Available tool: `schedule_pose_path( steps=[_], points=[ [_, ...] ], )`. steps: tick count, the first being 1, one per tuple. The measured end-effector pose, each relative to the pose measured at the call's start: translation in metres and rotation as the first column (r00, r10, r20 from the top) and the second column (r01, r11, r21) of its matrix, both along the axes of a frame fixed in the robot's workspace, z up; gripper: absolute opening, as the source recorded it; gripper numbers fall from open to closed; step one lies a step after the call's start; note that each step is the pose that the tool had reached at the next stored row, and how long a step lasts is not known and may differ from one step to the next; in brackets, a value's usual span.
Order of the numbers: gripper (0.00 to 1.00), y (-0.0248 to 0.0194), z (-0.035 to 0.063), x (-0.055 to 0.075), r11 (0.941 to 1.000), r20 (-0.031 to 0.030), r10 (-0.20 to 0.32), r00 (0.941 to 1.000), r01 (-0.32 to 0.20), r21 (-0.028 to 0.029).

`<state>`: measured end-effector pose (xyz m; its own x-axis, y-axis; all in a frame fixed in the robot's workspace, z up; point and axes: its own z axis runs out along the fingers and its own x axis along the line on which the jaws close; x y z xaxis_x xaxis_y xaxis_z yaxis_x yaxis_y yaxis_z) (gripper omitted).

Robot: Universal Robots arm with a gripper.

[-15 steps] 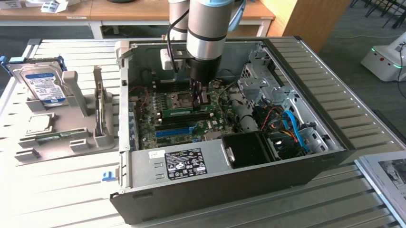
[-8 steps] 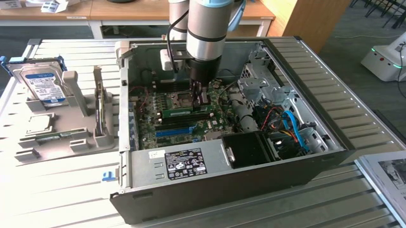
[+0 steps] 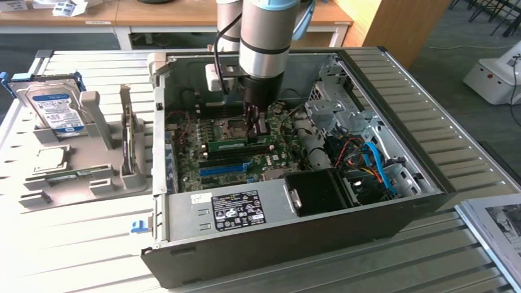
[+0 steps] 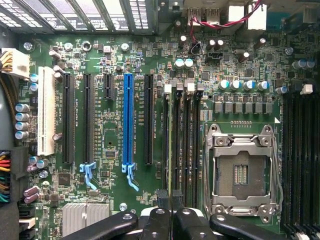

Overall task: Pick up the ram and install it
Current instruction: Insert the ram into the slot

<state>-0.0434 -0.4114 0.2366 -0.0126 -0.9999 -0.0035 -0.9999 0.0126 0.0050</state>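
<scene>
The ram is a narrow green stick standing on edge over the black memory slots of the motherboard, inside the open computer case. My gripper reaches straight down into the case and meets the stick at its end toward the exterior view's right. In the wrist view the gripper has its two black fingers pressed close together at the end of the slots, shut on the thin stick. The gripper hides that end of the stick.
A blue slot and the bare processor socket flank the memory slots. The power supply, a black fan block and drive cages crowd the case. A grey stand holding a hard drive sits at the exterior view's left.
</scene>
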Motion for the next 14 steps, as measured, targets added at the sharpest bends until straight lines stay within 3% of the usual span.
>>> schedule_pose_path(
  steps=[14],
  points=[
    [0.11, 0.0, -0.0008, -0.0016, 1.0, 0.0, 0.0, 1.0, 0.0, -0.0001]
  ],
)
